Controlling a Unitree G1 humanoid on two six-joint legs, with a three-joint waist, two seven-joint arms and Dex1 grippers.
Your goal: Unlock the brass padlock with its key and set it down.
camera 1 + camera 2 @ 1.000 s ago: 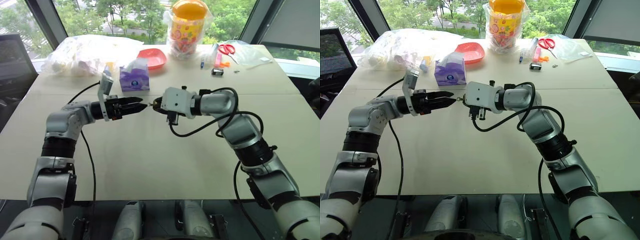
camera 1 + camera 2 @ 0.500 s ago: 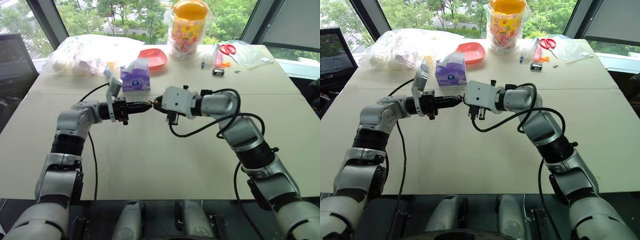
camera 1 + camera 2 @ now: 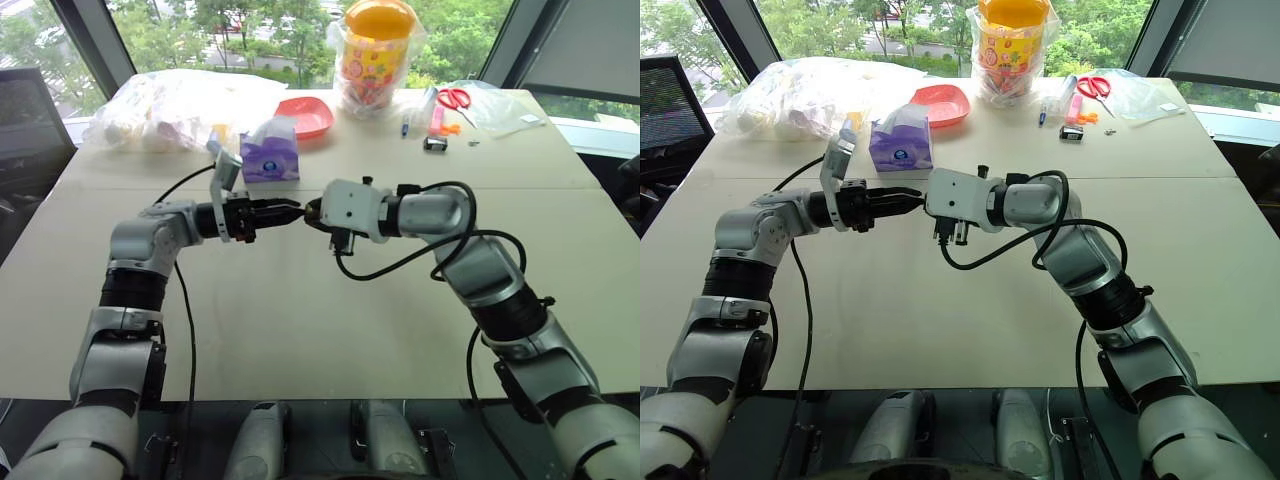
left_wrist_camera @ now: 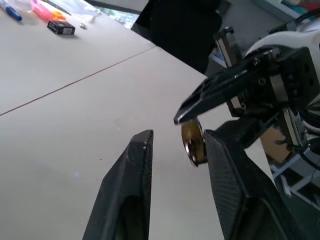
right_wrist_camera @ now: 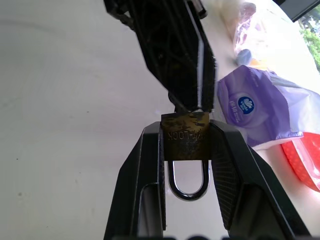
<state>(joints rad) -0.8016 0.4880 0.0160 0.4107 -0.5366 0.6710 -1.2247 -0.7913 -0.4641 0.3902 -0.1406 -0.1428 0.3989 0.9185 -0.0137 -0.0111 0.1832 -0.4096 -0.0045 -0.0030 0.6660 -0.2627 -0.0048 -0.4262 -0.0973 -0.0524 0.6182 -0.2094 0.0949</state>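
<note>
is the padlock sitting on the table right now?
No, the brass padlock is clamped between the right gripper's fingers, held above the table.

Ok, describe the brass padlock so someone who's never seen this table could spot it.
Above the middle of the beige table, the two grippers meet tip to tip. The brass padlock is pinched in the right gripper: small, gold-coloured, with a silver shackle.

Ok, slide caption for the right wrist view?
Right gripper clamps small brass padlock, silver shackle toward the wrist; left gripper meets its top.
</note>
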